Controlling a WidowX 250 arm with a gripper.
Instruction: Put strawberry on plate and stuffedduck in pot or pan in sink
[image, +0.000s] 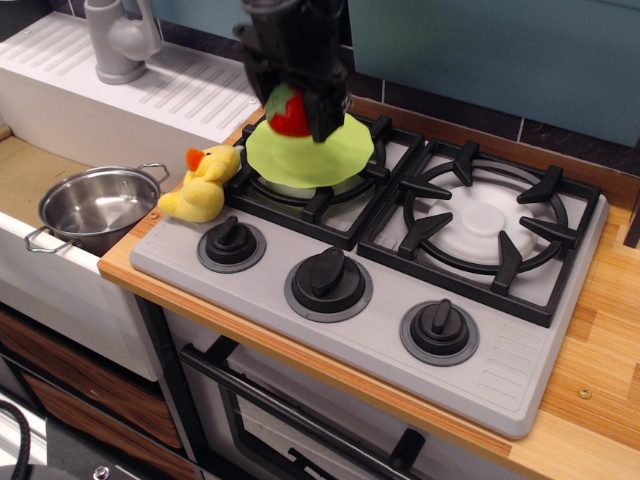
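Note:
My black gripper (293, 108) is shut on the red strawberry (290, 116) with its green cap and holds it just above the back left part of the lime-green plate (318, 155). The plate lies on the stove's left rear burner. The yellow stuffedduck (200, 183) with an orange beak lies at the stove's left edge, left of the plate. The shiny steel pot (95, 205) stands empty in the sink (25, 165), left of the duck.
The grey stove top (500, 360) has black burner grates (485, 225) and three black knobs (328, 278) along the front. A grey faucet (120, 40) and a ribbed white drainboard (170, 85) sit behind the sink. A wooden counter (600, 330) borders the stove on the right.

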